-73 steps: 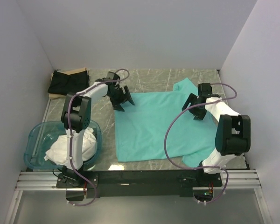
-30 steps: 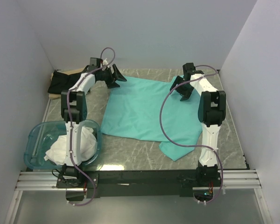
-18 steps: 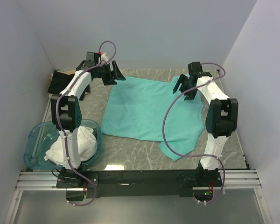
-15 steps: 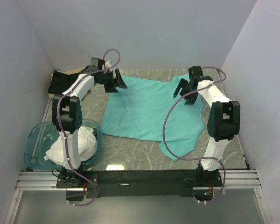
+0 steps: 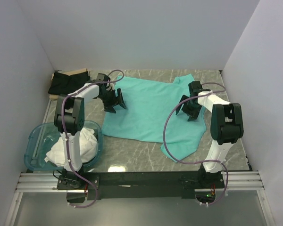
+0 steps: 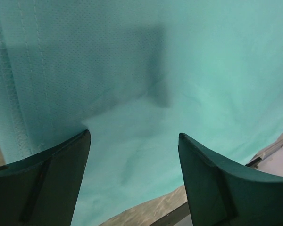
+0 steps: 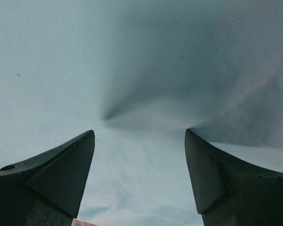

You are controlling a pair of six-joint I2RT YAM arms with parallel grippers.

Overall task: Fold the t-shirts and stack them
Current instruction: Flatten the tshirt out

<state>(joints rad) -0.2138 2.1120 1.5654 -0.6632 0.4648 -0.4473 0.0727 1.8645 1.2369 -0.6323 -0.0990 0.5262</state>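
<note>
One teal shirt (image 5: 151,113) lies spread over the middle of the worktop (image 5: 132,153), with one sleeve sticking out at its far right corner and another at the near right. One black shirt (image 5: 68,83) sits folded in the far left corner, on a strip of cardboard (image 5: 78,70). White shirts (image 5: 70,147) are heaped in the single blue tub (image 5: 34,141) at the near left. They are too bunched together for me to count.

There are two arms. The left arm (image 5: 85,90) reaches forward and bends inward, its wrist tipped down over the teal shirt's left edge. The right arm (image 5: 212,100) leans in over the shirt's right side, wrist angled down as well. Seen from the wrists, the left fingers (image 6: 47,181) stand wide apart, and so do the right fingers (image 7: 52,179). Only teal cloth shows between them and nothing is gripped. I cannot tell whether any fingertip touches the cloth. The cloth under the right wrist shows a soft crease.
</note>
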